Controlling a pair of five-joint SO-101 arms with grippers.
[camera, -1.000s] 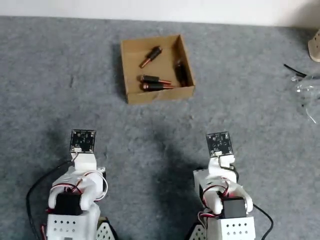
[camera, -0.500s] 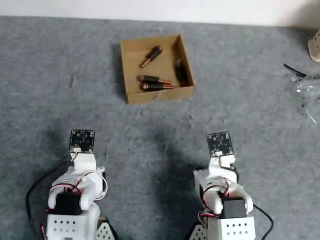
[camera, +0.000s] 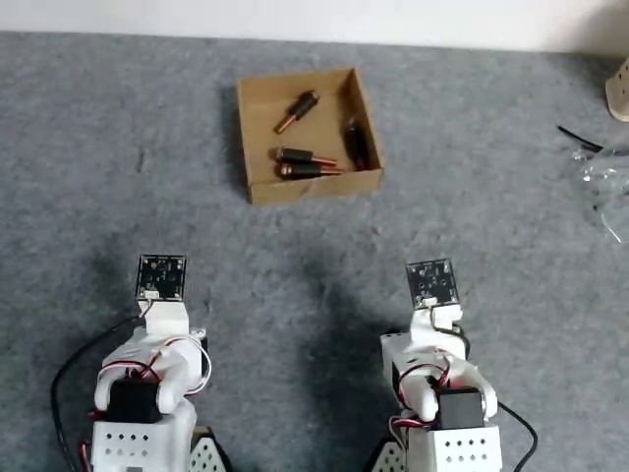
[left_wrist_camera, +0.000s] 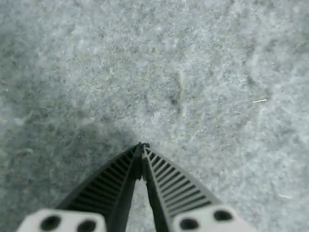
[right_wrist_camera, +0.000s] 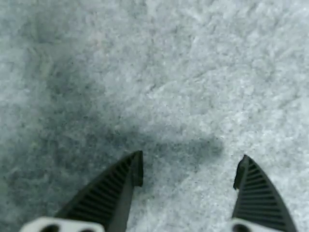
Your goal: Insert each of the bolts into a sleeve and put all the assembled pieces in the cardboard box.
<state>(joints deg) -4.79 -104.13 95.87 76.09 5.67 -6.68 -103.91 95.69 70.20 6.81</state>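
Your left gripper [left_wrist_camera: 142,147] is pinched shut, its ribbed tips touching above the gray carpet [left_wrist_camera: 193,72]. Your right gripper [right_wrist_camera: 192,159] stands wide, with carpet between its two fingers. In the high view, the cardboard box [camera: 314,185] sits on the carpet toward the far side, well apart from both arms. Four assembled pieces lie inside it. A slanted piece [camera: 296,111] lies near the back wall, a pair of pieces [camera: 307,163] lies side by side near the front wall, and a dark piece [camera: 356,144] lies along the right wall.
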